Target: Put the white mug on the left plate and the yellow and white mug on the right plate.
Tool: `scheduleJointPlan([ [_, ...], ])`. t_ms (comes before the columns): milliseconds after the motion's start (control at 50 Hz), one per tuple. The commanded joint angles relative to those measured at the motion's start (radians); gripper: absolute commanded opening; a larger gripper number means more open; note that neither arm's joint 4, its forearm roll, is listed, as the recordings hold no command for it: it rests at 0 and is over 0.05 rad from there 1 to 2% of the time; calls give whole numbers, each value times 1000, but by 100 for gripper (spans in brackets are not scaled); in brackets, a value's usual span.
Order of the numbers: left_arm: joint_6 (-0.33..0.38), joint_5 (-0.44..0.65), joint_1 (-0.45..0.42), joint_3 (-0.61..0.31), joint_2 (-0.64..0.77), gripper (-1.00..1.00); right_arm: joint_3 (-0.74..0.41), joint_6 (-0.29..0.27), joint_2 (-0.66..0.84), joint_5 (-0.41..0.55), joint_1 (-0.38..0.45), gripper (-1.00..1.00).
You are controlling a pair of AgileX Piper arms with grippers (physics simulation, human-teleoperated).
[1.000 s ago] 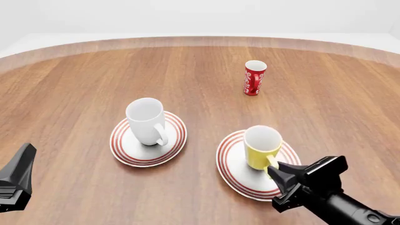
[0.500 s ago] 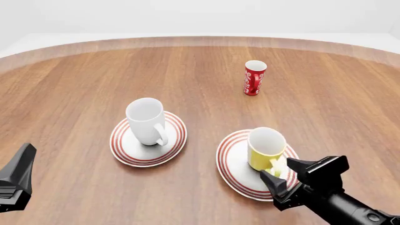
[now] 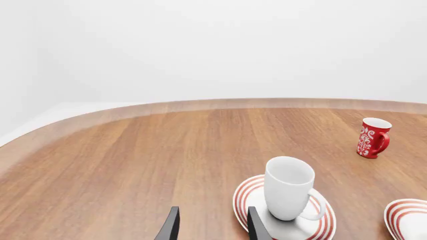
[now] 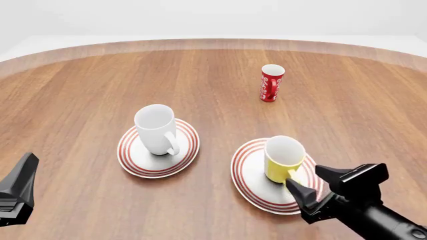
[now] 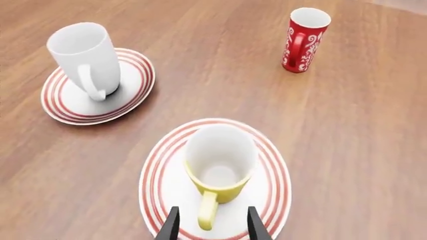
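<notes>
Upright on the left plate (image 4: pixel 131 158) stands the white mug (image 4: pixel 156 129), its loop handle turned toward the arms' side of the table. Beside that plate, on the right arm's side, the right plate (image 4: pixel 245 176) carries the yellow and white mug (image 4: pixel 283 159), also upright, white inside, with its yellow handle pointing back at the right gripper (image 4: pixel 313 182). That gripper sits just behind the right plate's near rim, its two dark fingers spread apart on either side of the handle's line and clasping nothing; the right wrist view shows a gap between fingertips and handle. Farther from the arms than the right plate stands a red mug with white swirls (image 4: pixel 271 83). Well apart from the left plate, at the near table edge, the left gripper (image 3: pixel 211 227) shows parted fingers with nothing between them.
</notes>
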Motion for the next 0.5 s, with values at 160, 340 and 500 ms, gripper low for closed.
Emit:
scheduleJointPlan([
  [160, 0, 0, 0, 0, 0, 100, 0, -22, -341, 304, -33, 100],
  [340, 0, 0, 0, 0, 0, 100, 0, -25, -477, 417, -72, 100],
  [500, 0, 0, 0, 0, 0, 100, 0, -25, -647, 560, -111, 100],
])
